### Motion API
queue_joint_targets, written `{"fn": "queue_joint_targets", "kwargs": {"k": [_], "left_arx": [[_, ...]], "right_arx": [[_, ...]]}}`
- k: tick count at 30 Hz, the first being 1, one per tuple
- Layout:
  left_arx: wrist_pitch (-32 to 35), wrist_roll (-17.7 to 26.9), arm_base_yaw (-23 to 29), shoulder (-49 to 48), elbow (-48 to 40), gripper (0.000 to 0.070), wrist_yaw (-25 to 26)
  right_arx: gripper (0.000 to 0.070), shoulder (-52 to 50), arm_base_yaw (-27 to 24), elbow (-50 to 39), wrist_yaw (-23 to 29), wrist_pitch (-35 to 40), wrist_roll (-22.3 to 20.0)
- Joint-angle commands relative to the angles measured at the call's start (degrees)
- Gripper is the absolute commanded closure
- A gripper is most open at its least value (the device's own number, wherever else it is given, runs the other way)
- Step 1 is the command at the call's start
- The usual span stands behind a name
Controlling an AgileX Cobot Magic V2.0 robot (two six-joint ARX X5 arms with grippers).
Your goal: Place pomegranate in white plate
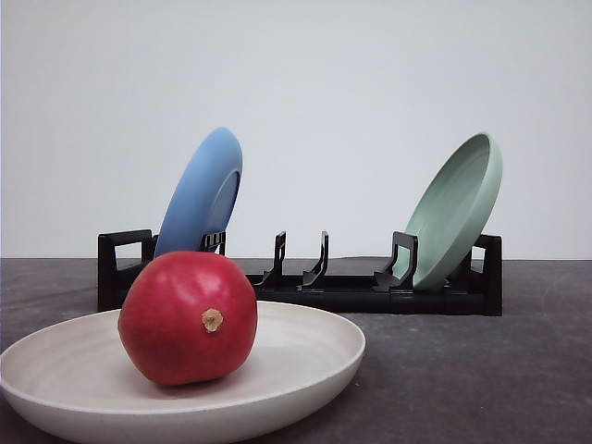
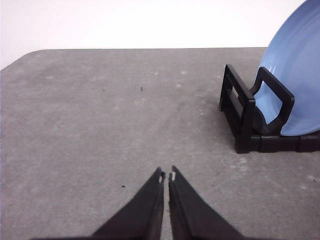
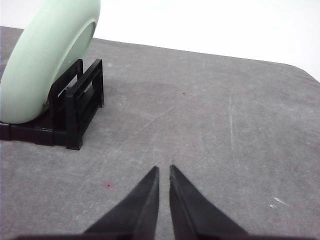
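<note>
In the front view the deep-red pomegranate [image 1: 188, 317] rests inside the white plate [image 1: 314, 356] at the near left of the table, its tan stem nub facing the camera. My left gripper [image 2: 166, 175] hovers over bare grey table with its fingers together and nothing between them, the rack's left end off to one side. Over bare table beside the rack's right end, my right gripper [image 3: 163, 169] is likewise shut and empty, its tips a sliver apart.
A black dish rack [image 1: 305, 277] stands behind the white plate. A blue plate [image 1: 202, 192] leans in its left end and a pale green plate [image 1: 455, 208] in its right end. The rack's ends [image 2: 245, 110] [image 3: 75, 105] are near each gripper.
</note>
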Motion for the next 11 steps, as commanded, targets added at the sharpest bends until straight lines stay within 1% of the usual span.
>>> {"fn": "queue_joint_targets", "kwargs": {"k": [1,11], "left_arx": [[-0.2,0.42,0.11,-0.13,-0.52,0.07,0.11],[-0.2,0.42,0.11,-0.13,-0.52,0.07,0.11]], "right_arx": [[0.0667,-0.13,-0.11,-0.31,0.04,0.63,0.63],[0.0667,-0.13,-0.07,-0.31,0.05,-0.58,0.63]]}}
